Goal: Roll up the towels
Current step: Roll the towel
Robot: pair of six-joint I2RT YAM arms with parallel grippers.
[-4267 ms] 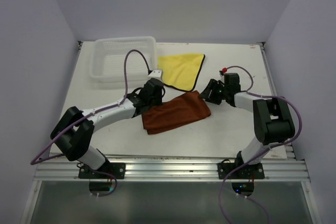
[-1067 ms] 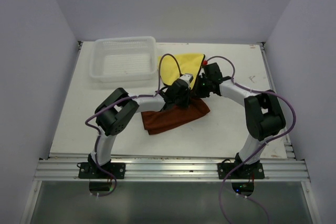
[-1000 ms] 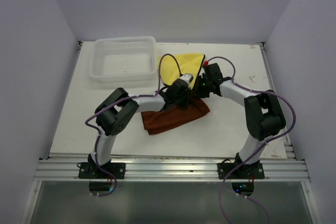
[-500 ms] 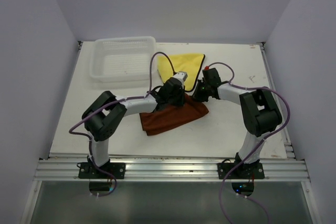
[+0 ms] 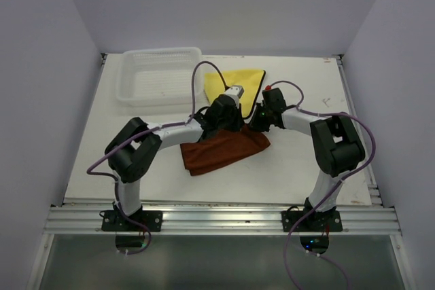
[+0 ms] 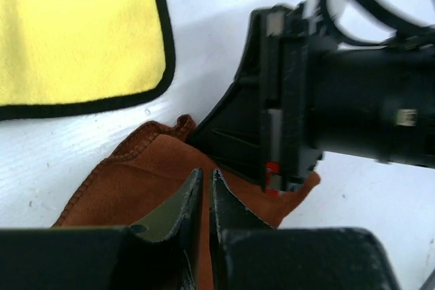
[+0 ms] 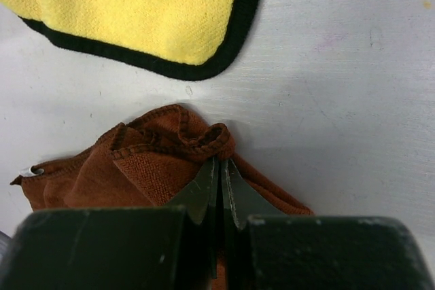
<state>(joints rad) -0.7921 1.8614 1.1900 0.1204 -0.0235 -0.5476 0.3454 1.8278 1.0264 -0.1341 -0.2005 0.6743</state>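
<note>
The rust-brown towel (image 5: 217,153) lies folded into a long strip at mid-table. The bright yellow towel (image 5: 243,83) with a dark hem lies flat just beyond it. My right gripper (image 7: 219,161) is shut on a bunched bit of the brown towel's (image 7: 115,168) hem at its far right corner. My left gripper (image 6: 204,174) hovers low over the brown towel (image 6: 136,188), its jaws a thin slit apart. Cloth colour shows in the slit, and I cannot tell whether cloth is pinched there. The two grippers face each other, a finger's length apart (image 5: 246,125).
A white mesh basket (image 5: 129,89) stands at the far left of the table. The right arm's black wrist body (image 6: 340,100) fills the right side of the left wrist view. The yellow towel's corner (image 7: 143,11) lies close beyond the right gripper.
Over the last second the left gripper has shifted a little to the left along the brown towel's far edge. The left jaws have parted slightly.
</note>
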